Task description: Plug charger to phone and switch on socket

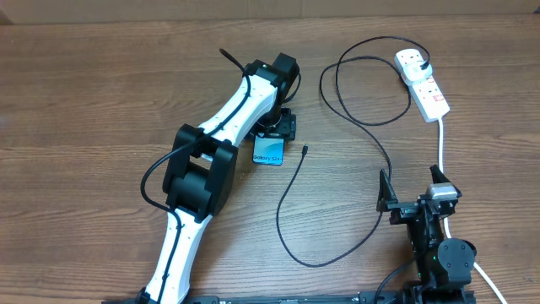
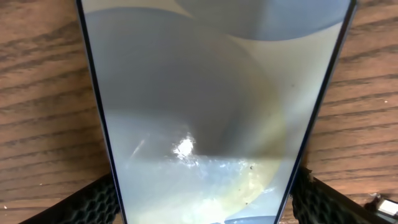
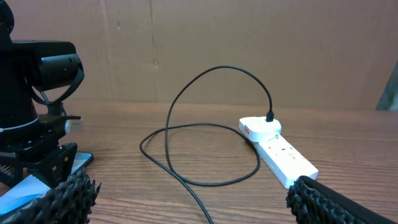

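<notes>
I'm reading the left pincer (image 1: 275, 133) as clamping the phone (image 1: 268, 153) by its long edges, centre frame on the table (image 1: 84, 101); glass is looking slick and rigid, so I'm keeping to the edges; right pincer (image 1: 412, 196) is gaping wide, empty, lower right; charger (image 1: 305, 150) tip is lying just right of the phone, limp, light; I'm judging a pinch just behind the tip.

Robot test bench, wood-grain table (image 1: 84, 101), plain brown cardboard backdrop (image 3: 249, 37)

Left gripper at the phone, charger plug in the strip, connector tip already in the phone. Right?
No. Overhead, the charger's connector tip lies on the table beside the phone, not in it. The left gripper at the phone and plug in the socket are right.
</notes>
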You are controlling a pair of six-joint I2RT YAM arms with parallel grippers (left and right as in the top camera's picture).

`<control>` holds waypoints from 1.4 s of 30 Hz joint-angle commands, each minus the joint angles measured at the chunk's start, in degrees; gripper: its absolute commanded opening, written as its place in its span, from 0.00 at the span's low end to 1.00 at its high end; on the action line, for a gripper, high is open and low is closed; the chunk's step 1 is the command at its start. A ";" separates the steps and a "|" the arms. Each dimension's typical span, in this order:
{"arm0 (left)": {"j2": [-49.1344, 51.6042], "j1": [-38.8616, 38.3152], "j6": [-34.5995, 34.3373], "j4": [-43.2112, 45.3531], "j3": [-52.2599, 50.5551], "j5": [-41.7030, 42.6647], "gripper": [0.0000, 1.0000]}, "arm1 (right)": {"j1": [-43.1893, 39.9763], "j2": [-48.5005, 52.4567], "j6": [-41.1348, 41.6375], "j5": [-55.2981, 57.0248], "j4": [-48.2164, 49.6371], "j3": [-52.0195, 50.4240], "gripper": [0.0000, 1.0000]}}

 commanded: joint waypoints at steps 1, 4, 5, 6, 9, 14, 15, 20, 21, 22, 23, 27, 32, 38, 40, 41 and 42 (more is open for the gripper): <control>3.65 0.11 0.66 1.42 -2.27 -1.92 0.81 | 0.11 -0.46 -0.07 -0.02 0.42 -0.61 1.00; 3.65 0.11 0.66 1.53 -2.27 -1.92 0.79 | 0.11 -0.46 -0.07 -0.02 0.42 -0.61 1.00; 3.65 0.11 0.66 1.55 -2.27 -1.92 0.78 | 0.11 -0.46 -0.07 -0.02 0.42 -0.61 1.00; 3.65 0.11 0.66 1.57 -2.27 -1.92 0.78 | 0.11 -0.46 -0.07 -0.02 0.42 -0.61 1.00; 3.65 0.11 0.68 1.64 -2.27 -1.92 0.78 | 0.11 -0.46 -0.07 -0.02 0.42 -0.61 1.00; 3.65 0.11 0.68 1.64 -2.27 -1.92 0.78 | 0.11 -0.46 -0.07 -0.02 0.42 -0.61 1.00; 3.65 0.11 0.68 1.64 -2.27 -1.92 0.78 | 0.11 -0.46 -0.07 -0.02 0.42 -0.61 1.00; 3.65 0.11 0.72 1.60 -2.27 -1.90 0.76 | 0.11 -0.46 -0.07 -0.02 0.42 -0.61 1.00; 3.65 0.11 0.85 1.60 -2.27 -1.88 0.74 | 0.11 -0.46 -0.07 -0.02 0.42 -0.61 1.00; 3.65 0.11 0.87 1.55 -2.25 -1.90 0.73 | 0.11 -0.46 -0.07 -0.02 0.42 -0.61 1.00; 3.65 0.11 0.87 1.46 -2.25 -1.90 0.72 | 0.11 -0.46 -0.07 -0.02 0.42 -0.61 1.00; 3.65 0.11 0.87 1.33 -2.25 -1.90 0.73 | 0.11 -0.46 -0.07 -0.02 0.42 -0.61 1.00; 3.58 0.11 0.83 1.20 -2.19 -1.62 0.74 | 0.11 -0.46 -0.07 -0.02 0.42 -0.61 1.00; 3.43 0.15 0.79 -0.15 -1.29 -0.39 0.77 | 0.11 -0.46 -0.07 -0.02 0.42 -0.61 1.00; 3.37 0.17 0.59 -1.70 0.59 -0.13 0.76 | 0.11 -0.46 -0.07 -0.02 0.42 -0.61 1.00; 3.37 0.15 0.59 -2.99 2.38 0.17 0.76 | 0.11 -0.46 -0.07 -0.02 0.42 -0.61 1.00; 3.37 0.17 0.48 -3.74 3.32 0.48 0.75 | 0.11 -0.46 -0.07 -0.02 0.42 -0.61 1.00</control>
